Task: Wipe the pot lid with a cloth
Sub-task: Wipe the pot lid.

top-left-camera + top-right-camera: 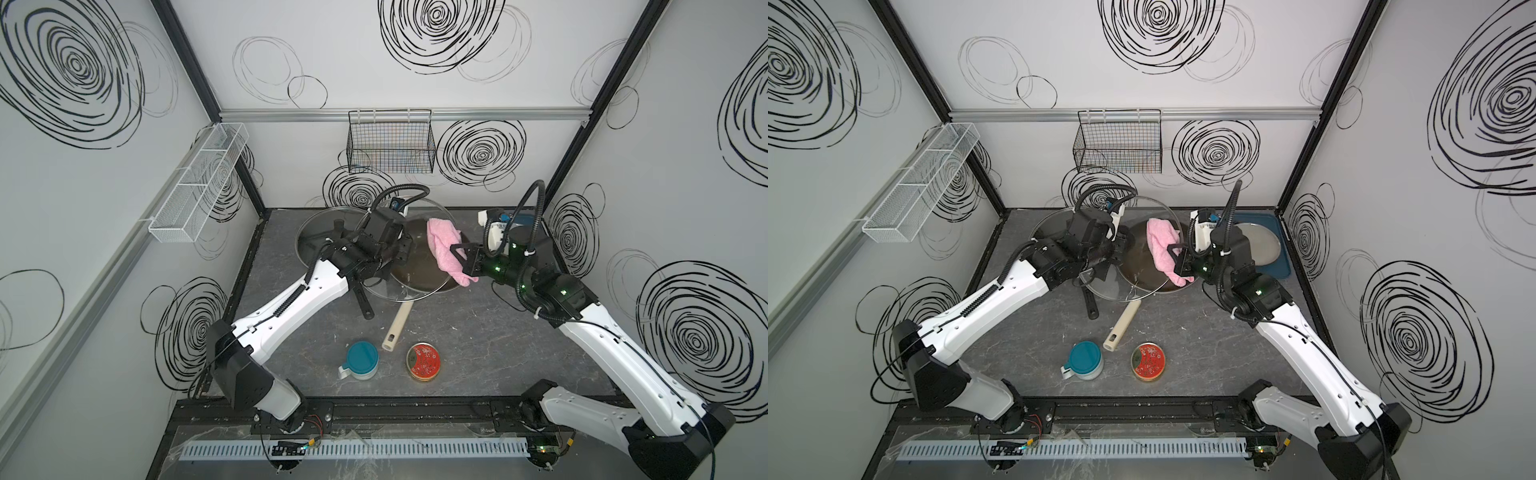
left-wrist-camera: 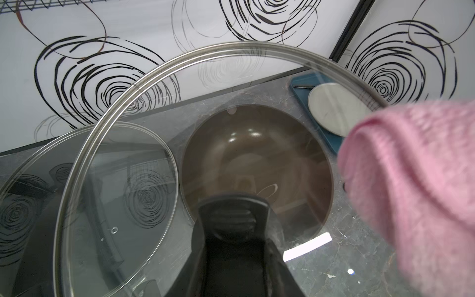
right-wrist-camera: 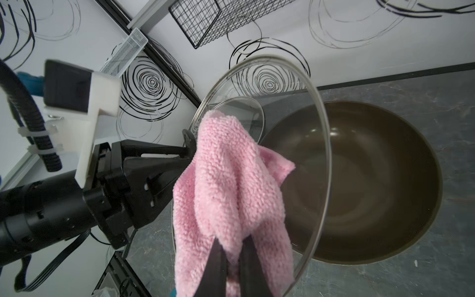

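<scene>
In the right wrist view, right pincer (image 3: 232, 248) pinches cloth (image 3: 231, 180); left pincer (image 3: 189, 150), obscured overhead, grips lid (image 3: 290, 102).

desk (image 1: 478, 345): dark grey marbled top carrying everything | back centre: brown pan (image 3: 372, 180) sitting, cream handle (image 1: 397, 328) pointing forward | back left: glass lid (image 1: 316, 241) lying flat, black handle (image 1: 365, 307) poking out near it | back right: blue tray (image 1: 1281, 266) resting | front: teal-lidded cup (image 1: 360, 360) and red tin (image 1: 423, 360) standing just apart

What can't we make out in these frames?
Cloth touching lid? Right wrist view, folds cover the contact.
Cloth, left wrist view: blurred, cut by frame edge.
Left end effector grip: top views, own wrist covers it.
Blue tray: top view, right arm overlaps it.
</scene>
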Tool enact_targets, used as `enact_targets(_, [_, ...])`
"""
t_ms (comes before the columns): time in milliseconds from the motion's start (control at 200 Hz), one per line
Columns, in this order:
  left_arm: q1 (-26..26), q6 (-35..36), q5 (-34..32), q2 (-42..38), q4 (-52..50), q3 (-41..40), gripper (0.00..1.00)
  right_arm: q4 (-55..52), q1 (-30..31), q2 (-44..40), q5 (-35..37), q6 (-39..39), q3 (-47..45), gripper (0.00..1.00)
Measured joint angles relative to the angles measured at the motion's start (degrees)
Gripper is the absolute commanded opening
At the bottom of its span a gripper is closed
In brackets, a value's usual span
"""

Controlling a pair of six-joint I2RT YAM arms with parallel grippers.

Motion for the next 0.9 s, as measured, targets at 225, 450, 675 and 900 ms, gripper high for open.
enact_targets(225, [-0.17, 0.31, -0.22, 0.00, -0.04, 0.00, 0.00, 0.22, 5.62, 4.26, 0.59, -0.09, 0.00, 0.00])
enact_targets(450, [-0.42, 0.48, -0.20, -0.20, -0.98, 0.00, 0.00, -0.22, 6.58, 5.29, 4.92, -0.63, 0.20, 0.00])
enact_targets(675, [-0.81, 0.52, -0.17, -2.25, -2.05, -0.98, 0.00, -1.46, 6.40, 5.60, 10.10, -2.75, 1.90, 0.00])
enact_targets(900, [-1.03, 0.76, -0.15, -3.85, -3.02, -2.01, 0.00, -0.87, 3.85, 5.62, 10.78, -3.96, 1.92, 0.00])
